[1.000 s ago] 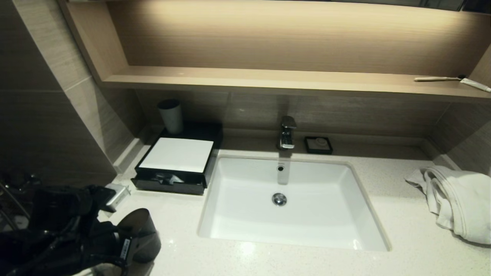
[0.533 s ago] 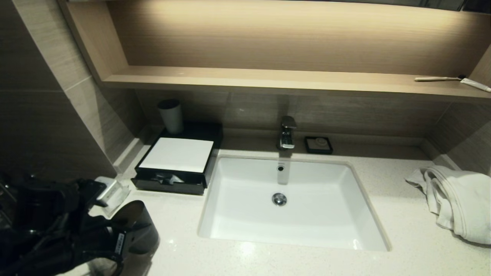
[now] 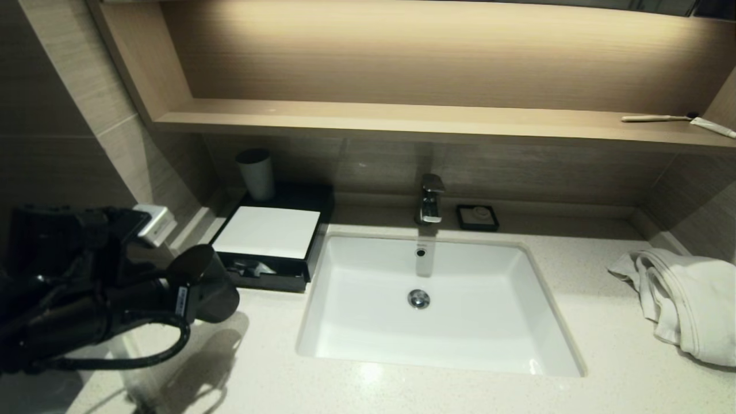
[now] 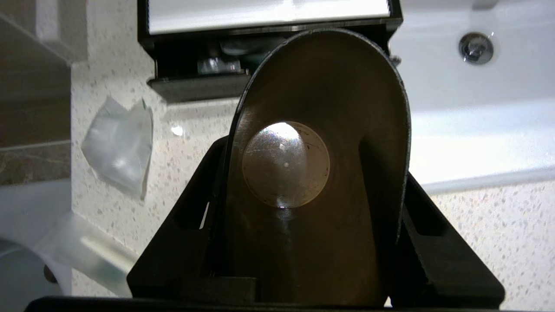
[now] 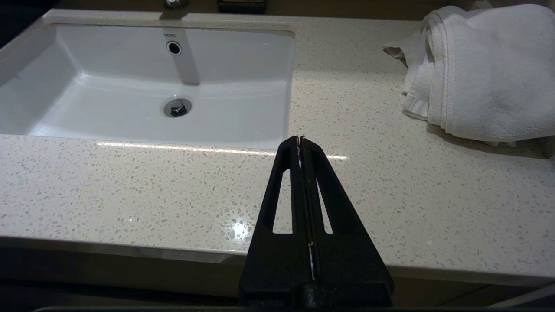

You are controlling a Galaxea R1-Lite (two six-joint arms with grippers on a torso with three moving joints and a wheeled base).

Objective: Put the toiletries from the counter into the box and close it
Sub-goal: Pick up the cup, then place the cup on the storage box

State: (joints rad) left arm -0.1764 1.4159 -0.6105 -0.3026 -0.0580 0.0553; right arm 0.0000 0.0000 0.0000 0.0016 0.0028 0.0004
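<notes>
hiding the box (image 3: 267,232) drawer corner, left pincer (image 3: 202,284) grips cup (image 4: 318,164).

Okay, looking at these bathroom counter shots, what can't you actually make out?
- Left gripper: left wrist view, the dark cup it holds covers the fingertips and counter beyond.
- Box drawer contents: head view, too dark and small; left wrist view, partly behind the cup.
- Clear packet contents: left wrist view, glare.
- Right gripper, shut: outside the head view.

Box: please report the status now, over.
Left gripper shut on cup, above counter before box. Right gripper shut, parked at counter edge. Drawer open; two packets lie on counter.
</notes>
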